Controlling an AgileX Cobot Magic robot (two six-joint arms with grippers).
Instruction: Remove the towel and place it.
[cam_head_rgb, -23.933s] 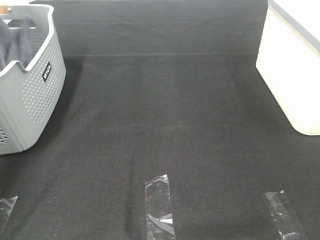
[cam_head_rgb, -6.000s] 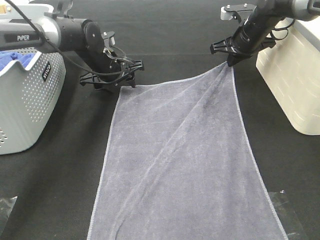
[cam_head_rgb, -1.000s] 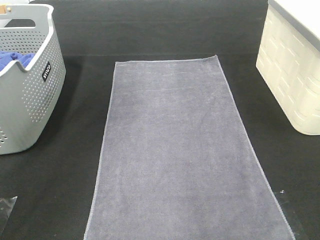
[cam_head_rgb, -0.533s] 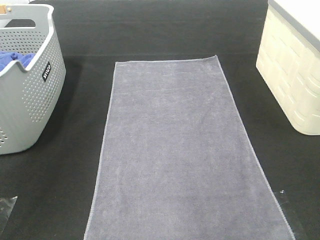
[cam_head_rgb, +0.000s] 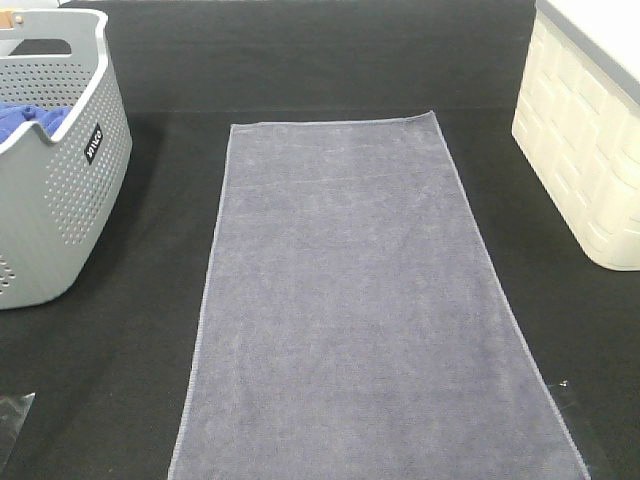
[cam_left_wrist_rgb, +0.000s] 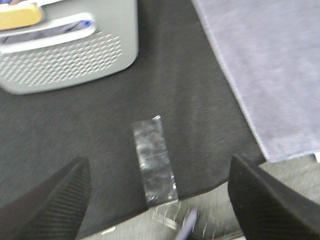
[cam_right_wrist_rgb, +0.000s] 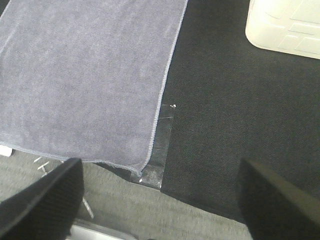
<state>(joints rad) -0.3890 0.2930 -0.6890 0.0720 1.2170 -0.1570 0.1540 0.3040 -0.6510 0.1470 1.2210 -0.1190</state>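
Note:
The grey-lavender towel (cam_head_rgb: 350, 300) lies spread flat on the black table, its long side running from the far middle to the near edge. It also shows in the left wrist view (cam_left_wrist_rgb: 270, 65) and the right wrist view (cam_right_wrist_rgb: 85, 70). Neither arm shows in the high view. My left gripper (cam_left_wrist_rgb: 160, 210) is open and empty, above the table's near edge between the towel and the basket. My right gripper (cam_right_wrist_rgb: 160, 210) is open and empty, above the towel's near right corner.
A grey perforated basket (cam_head_rgb: 60, 200) holding a royal-blue cloth (cam_head_rgb: 20, 118) stands at the left; it also shows in the left wrist view (cam_left_wrist_rgb: 70, 55). A cream bin (cam_head_rgb: 590, 150) stands at the right. Clear tape strips (cam_left_wrist_rgb: 154, 162) (cam_right_wrist_rgb: 160, 145) lie near the front edge.
Nothing on the table has moved in the last second. Six seconds ago both grippers held the towel's far corners; now they have let go, left the high view, and the towel lies flat.

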